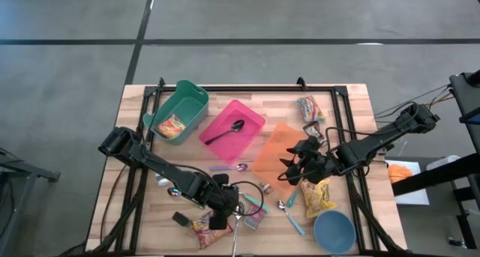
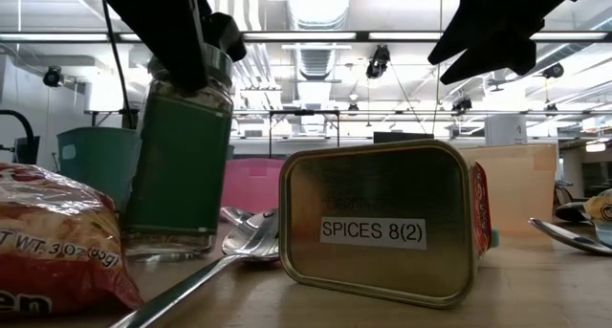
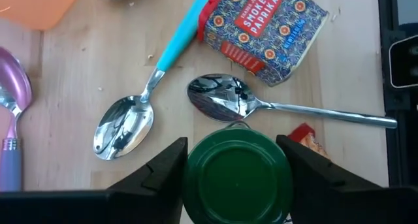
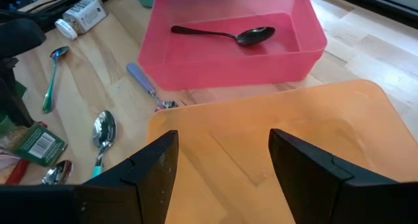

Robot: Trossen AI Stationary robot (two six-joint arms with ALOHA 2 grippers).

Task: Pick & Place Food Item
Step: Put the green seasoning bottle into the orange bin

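From above, my left gripper [image 1: 220,210] sits at six o'clock on the table. Its wrist view shows jaws flanking the green-lidded glass spice jar [image 3: 234,179], contact unclear. Right gripper [image 4: 219,178] hovers with jaws apart over the orange plastic tray [image 4: 313,139]. I judge nothing placed yet.

green jar lid [image 3: 236,168], pink bin [image 4: 235,48], orange bin [image 4: 274,145]

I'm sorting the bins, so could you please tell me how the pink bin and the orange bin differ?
The pink bin holds a dark spoon; the orange bin looks empty. The right gripper hovers over the orange bin, not the pink one. Both are shallow rectangular trays.
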